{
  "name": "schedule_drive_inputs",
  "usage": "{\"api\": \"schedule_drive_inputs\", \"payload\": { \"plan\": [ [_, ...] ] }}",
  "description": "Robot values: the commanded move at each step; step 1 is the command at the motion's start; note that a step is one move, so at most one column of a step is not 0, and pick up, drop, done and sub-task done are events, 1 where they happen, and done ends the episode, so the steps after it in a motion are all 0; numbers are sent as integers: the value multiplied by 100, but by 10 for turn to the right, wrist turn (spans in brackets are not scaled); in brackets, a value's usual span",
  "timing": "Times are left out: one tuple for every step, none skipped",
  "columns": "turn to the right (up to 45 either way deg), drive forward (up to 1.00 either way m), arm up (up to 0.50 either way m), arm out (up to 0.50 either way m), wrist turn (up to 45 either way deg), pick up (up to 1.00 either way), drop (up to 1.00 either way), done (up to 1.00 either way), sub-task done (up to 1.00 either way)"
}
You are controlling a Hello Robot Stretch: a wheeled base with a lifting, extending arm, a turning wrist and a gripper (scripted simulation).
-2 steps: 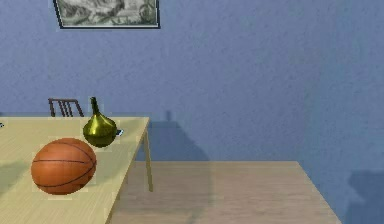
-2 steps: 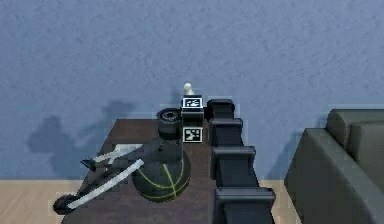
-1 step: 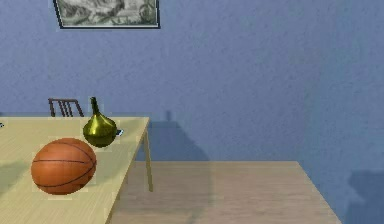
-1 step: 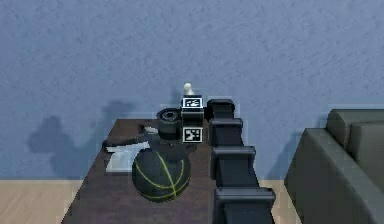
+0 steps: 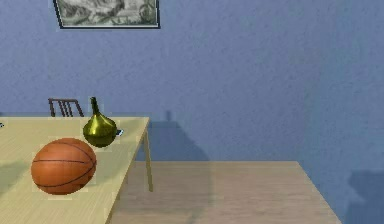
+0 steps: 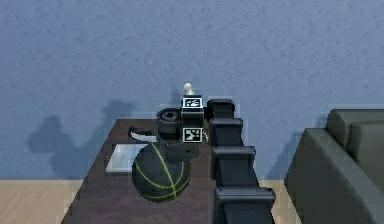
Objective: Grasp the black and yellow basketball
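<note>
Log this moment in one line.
target: black and yellow basketball on dark brown table | gripper: near the ball, hold cannot be told | forward view: orange basketball, olive vase on light table

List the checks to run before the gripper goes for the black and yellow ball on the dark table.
1. Target found: black and yellow basketball rests on the dark table: ok.
2. Arm reaches out over that table: ok.
3. Gripper lined up with the ball: it shows just above it in the arm side view; contact cannot tell.
4. Gripper free of load: cannot tell.
5. Pale flat thing clear of the ball: close at its left; cannot tell.
6. Orange ball on the light table, forward view, is not the target: ok.
</note>
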Motion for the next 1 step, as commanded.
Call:
{"api": "schedule_drive_inputs", "payload": {
  "plan": [
    [0, 0, -30, 0, 0, 0, 0, 0, 0]
  ]
}}
